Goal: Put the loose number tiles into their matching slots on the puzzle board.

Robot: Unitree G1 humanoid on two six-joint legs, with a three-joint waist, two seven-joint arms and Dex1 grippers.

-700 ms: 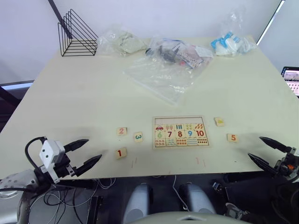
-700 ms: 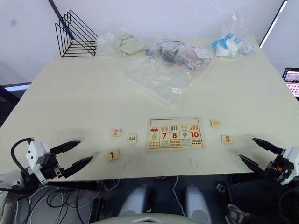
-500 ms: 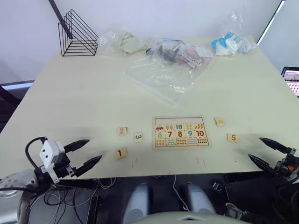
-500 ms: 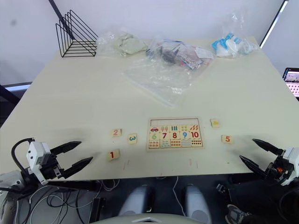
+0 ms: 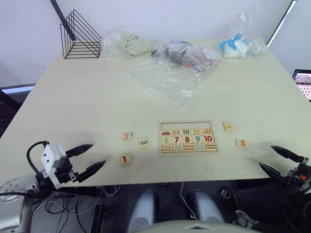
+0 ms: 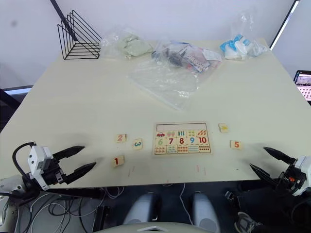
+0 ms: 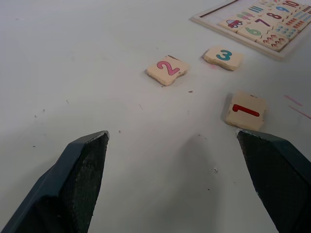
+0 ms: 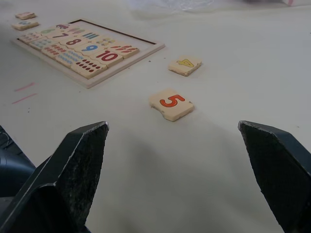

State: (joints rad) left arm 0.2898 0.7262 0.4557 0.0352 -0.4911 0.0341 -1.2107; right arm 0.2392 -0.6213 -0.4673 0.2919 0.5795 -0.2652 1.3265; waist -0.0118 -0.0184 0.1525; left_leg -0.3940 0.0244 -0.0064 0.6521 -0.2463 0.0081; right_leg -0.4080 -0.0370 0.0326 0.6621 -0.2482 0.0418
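While both grippers, left point(image 5: 87, 158) and right point(image 5: 279, 160), hover spread wide and empty, we see loose number tiles point(image 5: 126, 158) beside the puzzle board point(image 5: 187, 138), one yellow, probably 4 point(image 8: 185, 63).

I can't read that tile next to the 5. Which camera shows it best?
The right wrist view: the small square light-wood tile with the yellow mark is near and shows a yellow 4. In both eye views it is a tiny yellow blur beside the flat light-wood puzzle board.
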